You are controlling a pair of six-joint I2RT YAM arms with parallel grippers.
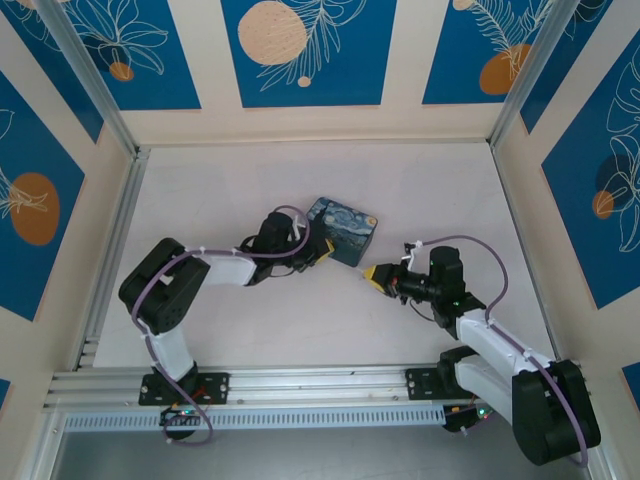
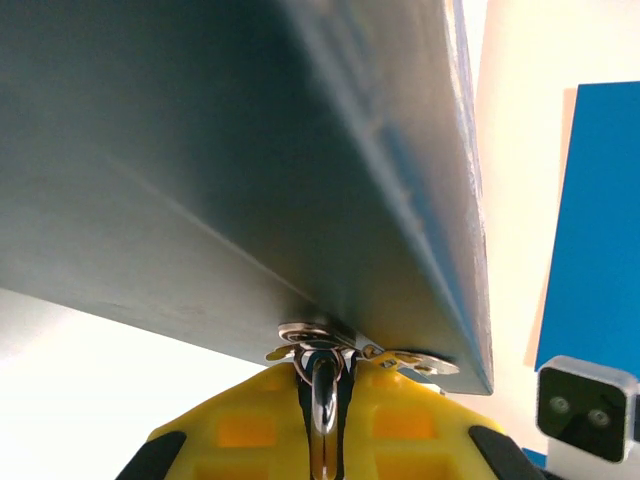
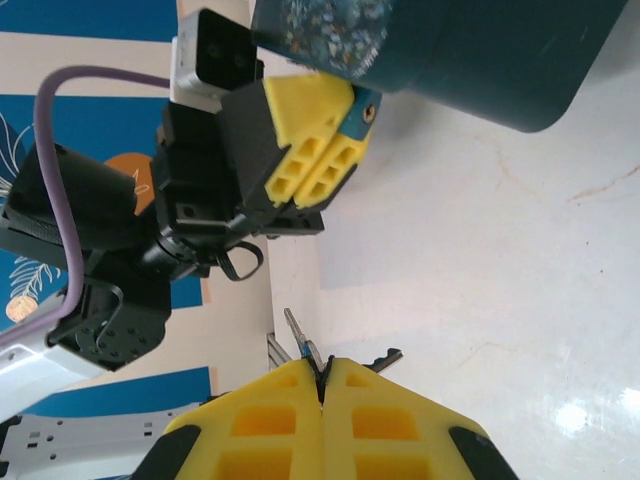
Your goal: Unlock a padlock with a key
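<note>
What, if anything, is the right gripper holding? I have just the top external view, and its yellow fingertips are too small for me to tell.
Observer: In the right wrist view the right gripper is shut on the key; thin grey metal pokes out between its fingers.
Operator: And how does the left gripper hold the padlock?
Observer: In the left wrist view the left gripper is closed on the small padlock itself, at the edge of the box.
Operator: Is the key touching the padlock?
Observer: No; the right wrist view shows bare table between them.
</note>
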